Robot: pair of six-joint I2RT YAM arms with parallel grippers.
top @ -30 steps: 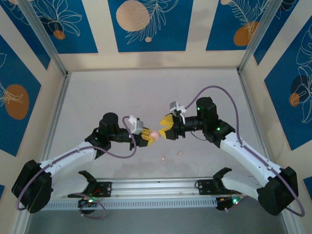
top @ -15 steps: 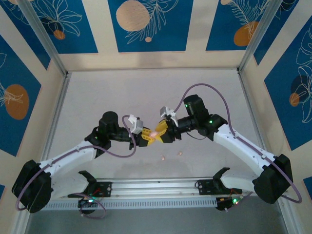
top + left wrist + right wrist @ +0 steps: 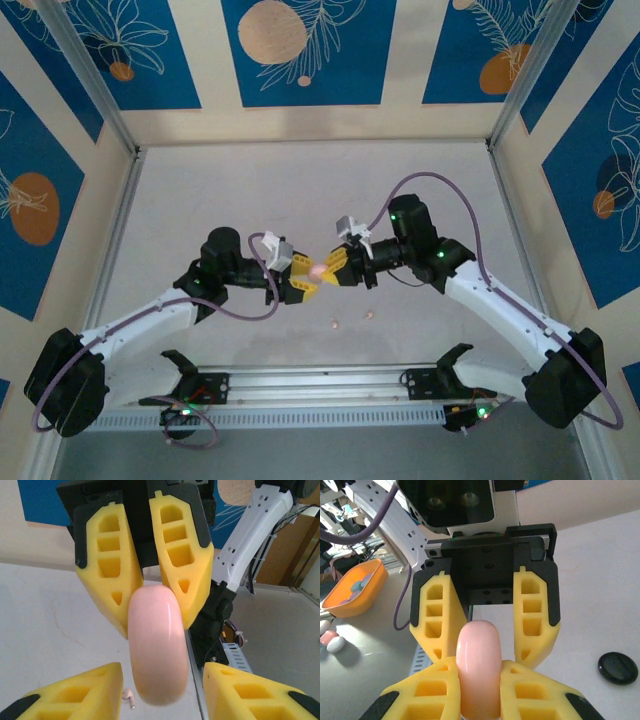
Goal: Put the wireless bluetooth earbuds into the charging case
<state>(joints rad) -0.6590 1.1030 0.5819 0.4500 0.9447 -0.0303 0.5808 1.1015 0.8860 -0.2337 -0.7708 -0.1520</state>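
Observation:
The pink charging case (image 3: 318, 270) hangs in mid-air above the table's middle, between the two grippers. My right gripper (image 3: 478, 666) is shut on the case (image 3: 478, 670), its yellow pads pressing both flat sides. My left gripper (image 3: 162, 672) faces it, open, with its fingers (image 3: 80, 695) spread wide on either side of the case (image 3: 158, 655) and not touching it. Two pale pink earbuds (image 3: 335, 323) (image 3: 368, 315) lie on the table just in front of the grippers. One earbud (image 3: 129, 698) shows below the case in the left wrist view.
A black round case (image 3: 617, 667) lies on the table to the right in the right wrist view. An orange bowl (image 3: 355, 587) with several cases stands beyond the table's metal front rail (image 3: 320, 378). Patterned walls enclose the table.
The right arm moved in toward the left gripper and its jaws shut on the pink case. The left gripper, shut on the case before, has opened and let go.

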